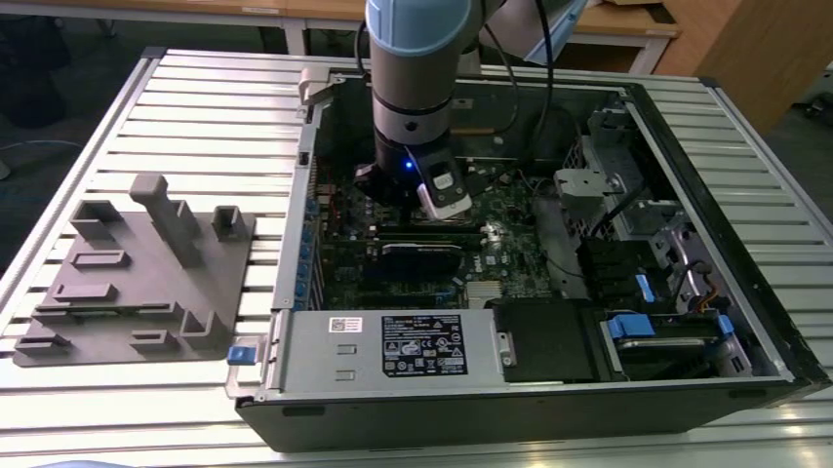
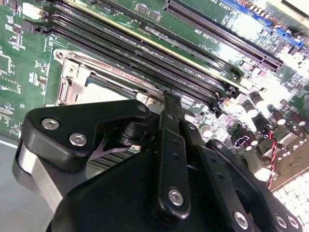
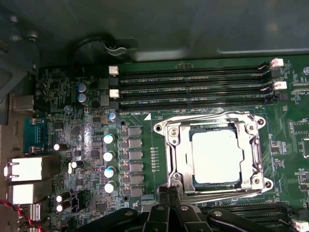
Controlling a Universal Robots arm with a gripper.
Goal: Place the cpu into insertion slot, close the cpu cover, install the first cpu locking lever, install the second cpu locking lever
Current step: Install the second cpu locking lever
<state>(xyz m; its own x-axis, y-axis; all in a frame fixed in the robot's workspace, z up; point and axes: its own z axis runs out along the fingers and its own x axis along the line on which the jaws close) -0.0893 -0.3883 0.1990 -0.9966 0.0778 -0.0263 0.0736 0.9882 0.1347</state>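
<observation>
A: Levers are the step in hand, I judge; the cpu cover lies shut over the cpu in the insertion slot.

B: The gripper, jaws pinched together on nothing, sits at the socket's edge; next needs a precise push.

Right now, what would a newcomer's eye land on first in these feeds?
In the first wrist view, the bright silvery cpu sitting in the insertion slot, framed by the silver cpu cover on the green motherboard. Just at the socket's edge, the black end effector pokes in with its fingertips close together. In the exterior view, the blue-grey arm plunges straight down into the open computer case on the slatted table.
</observation>
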